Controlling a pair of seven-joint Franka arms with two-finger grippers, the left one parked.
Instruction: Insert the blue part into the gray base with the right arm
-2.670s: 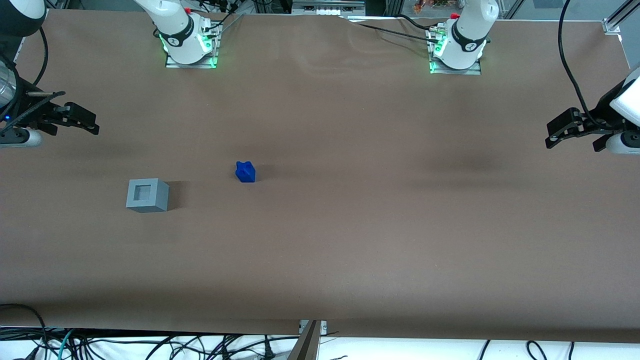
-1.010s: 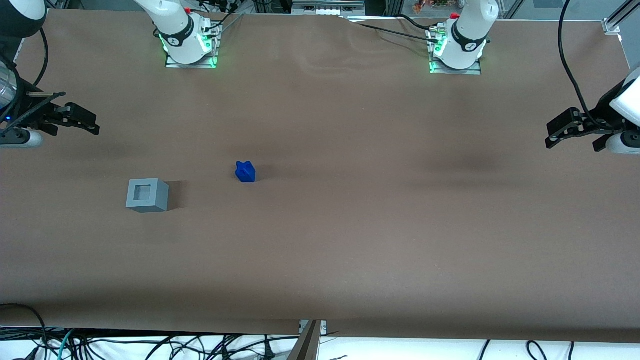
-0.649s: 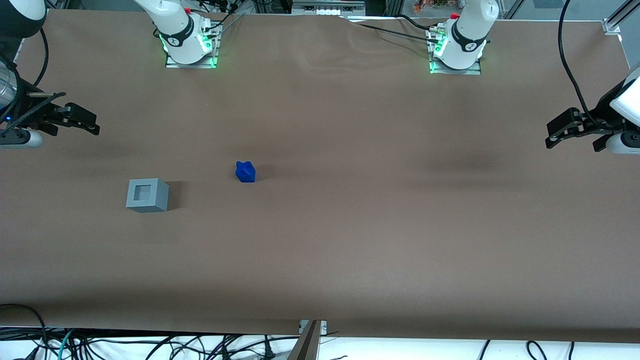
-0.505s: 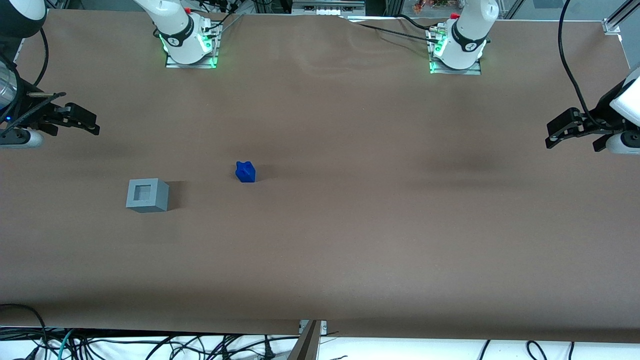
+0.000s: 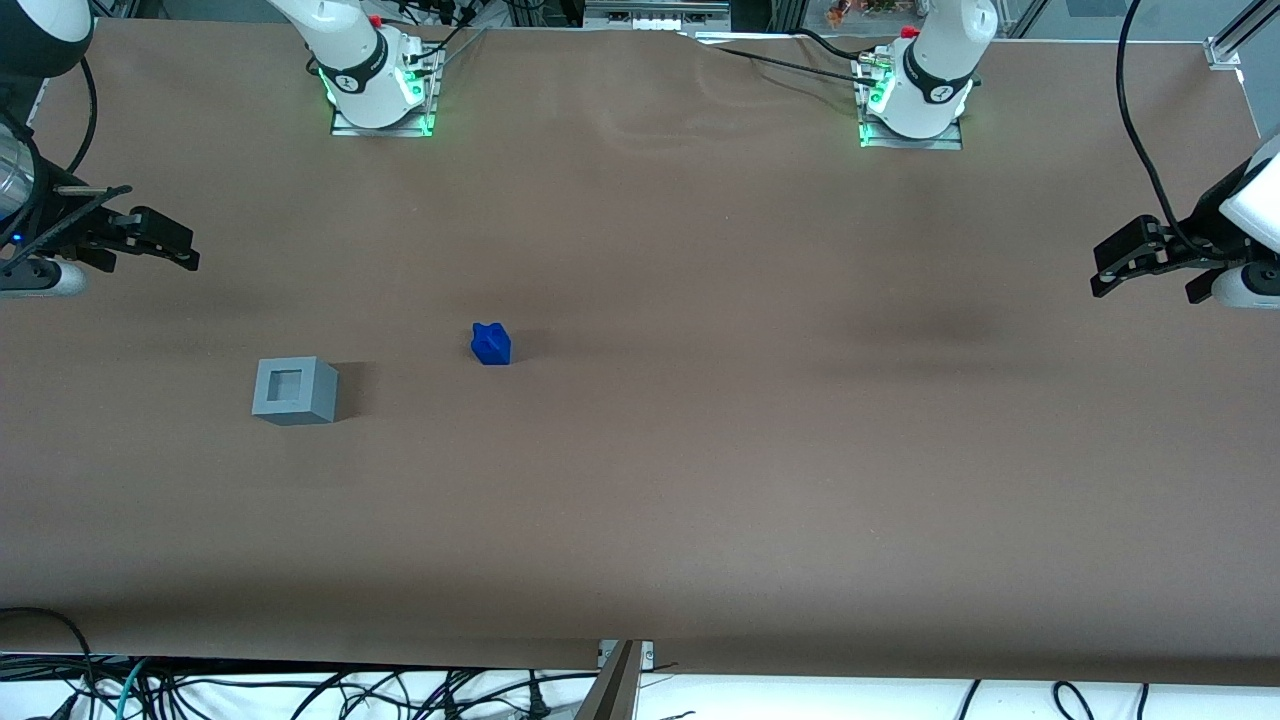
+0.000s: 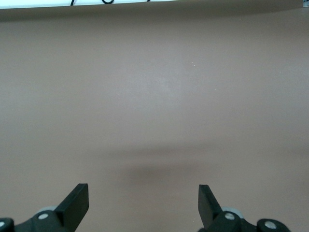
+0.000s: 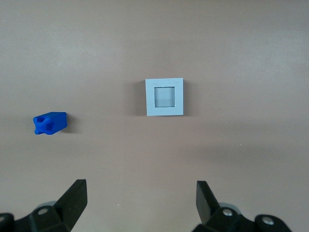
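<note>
Gripper: the right arm's black two-finger gripper hangs at the working arm's end of the table, above the brown table cover, holding nothing; in the right wrist view its two fingers stand wide apart with only bare cover between them.

Gray base: the light-gray plastic cube with a square recess in its top sits flat on the cover, recess facing up and empty, nearer the front camera than the gripper and well apart from it.

Blue part: the small bright-blue plastic block with a notched, bumpy top lies on the cover by itself, apart from the gray base and a little farther from the front camera; it is farther from the gripper than the base is.

Handling: the blue part looks rigid, light and smooth, so it probably slides or tips if nudged; the flat side faces look like the best grip, fingers kept off the bumps.

Reach: the gripper has to travel toward the middle of the table and descend.
</note>
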